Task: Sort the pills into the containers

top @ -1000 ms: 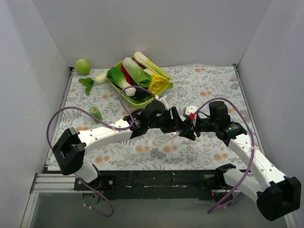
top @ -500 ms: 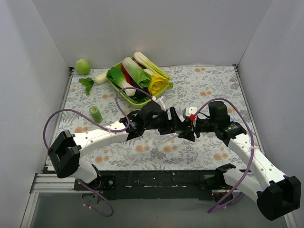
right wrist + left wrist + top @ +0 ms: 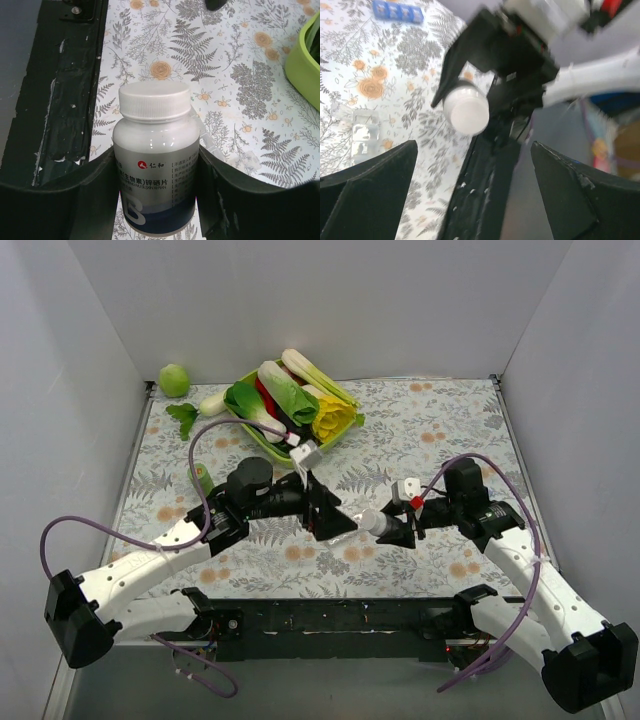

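My right gripper (image 3: 157, 156) is shut on a white pill bottle (image 3: 155, 165) with a white screw cap and a blue-banded label; it lies tilted above the mat, cap toward the left arm. In the top view the right gripper (image 3: 392, 528) holds the bottle (image 3: 373, 523) mid-table. My left gripper (image 3: 335, 516) stands open just left of the cap, apart from it. In the left wrist view its fingers (image 3: 375, 175) flank empty space, with the cap (image 3: 466, 111) ahead. A clear strip of containers (image 3: 362, 136) lies on the mat; it also shows behind the bottle (image 3: 240, 157). No loose pills are in view.
A green tray (image 3: 256, 438) of vegetables stands at the back centre. A small green cylinder (image 3: 203, 478) stands behind the left arm, with a green fruit (image 3: 174, 379) and a white radish (image 3: 212, 402) at the back left. A blue strip (image 3: 397, 10) lies farther off. White walls enclose the floral mat.
My left gripper has opened wide and drawn back to the left, away from the bottle's cap. The right gripper still holds the bottle and has shifted slightly.
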